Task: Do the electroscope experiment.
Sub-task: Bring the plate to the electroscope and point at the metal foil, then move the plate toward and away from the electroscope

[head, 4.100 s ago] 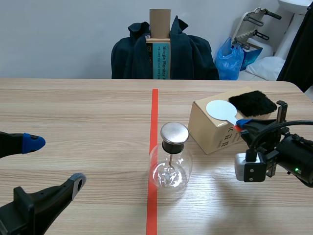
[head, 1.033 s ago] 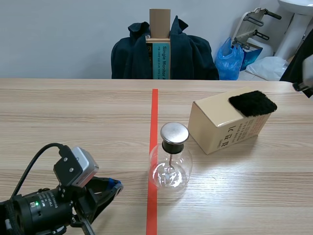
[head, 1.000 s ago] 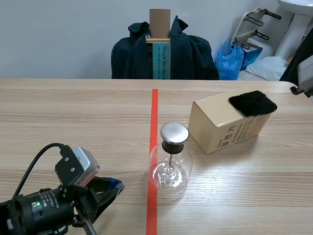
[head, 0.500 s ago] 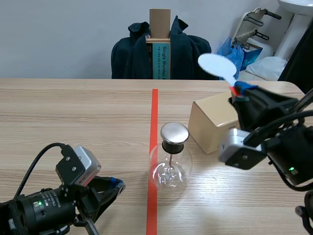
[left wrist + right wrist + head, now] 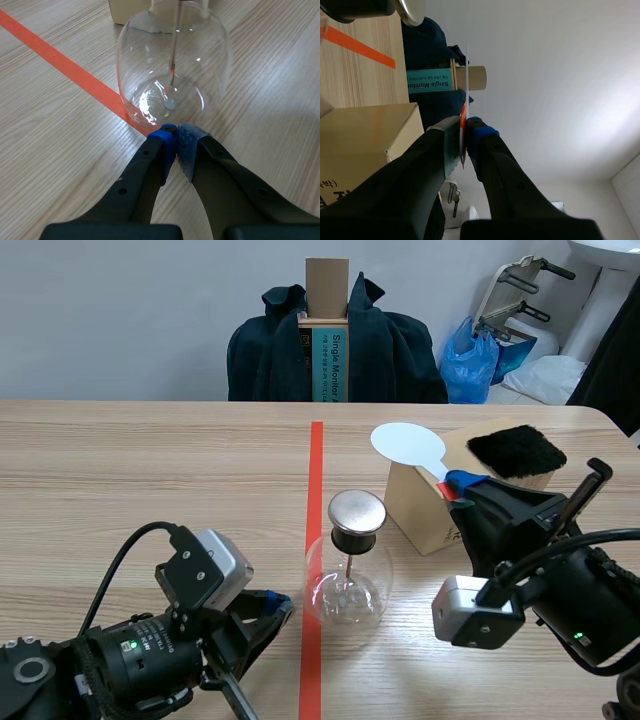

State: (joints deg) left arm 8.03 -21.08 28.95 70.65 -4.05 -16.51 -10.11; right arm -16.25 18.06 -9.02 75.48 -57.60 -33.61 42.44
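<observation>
- A round glass jar [image 5: 348, 580] stands in the middle of the table [image 5: 150, 470], on the red line [image 5: 316, 470].
- The jar has a shiny lid [image 5: 357, 510] on top. A thin rod [image 5: 175, 40] hangs down inside it.
- The left gripper [image 5: 275, 605] is held low over the table, at 8 o'clock from the jar.
- Its two fingers are pressed together with nothing between them. The blue tips [image 5: 162, 137] are right at the bottom of the jar. I cannot tell if they touch the glass.
- The right gripper [image 5: 462, 485] is at 2 o'clock from the jar, up off the table.
- Its fingers are clamped tight on the handle of a white paddle [image 5: 407, 445].
- The round white end of the paddle sticks out past the fingers. It is up in the air at 1 o'clock from the shiny lid, near it but not touching.
- A box [image 5: 420, 505] sits at 2 o'clock from the jar, partly behind the right gripper.
- A black fuzzy cloth [image 5: 515, 452] lies on top of the box, at its 2 o'clock end.
- Past the table, at 12 o'clock, a dark coat [image 5: 385, 350] hangs over a chair. A blue bag [image 5: 470, 360] is at 3 o'clock from the coat.
</observation>
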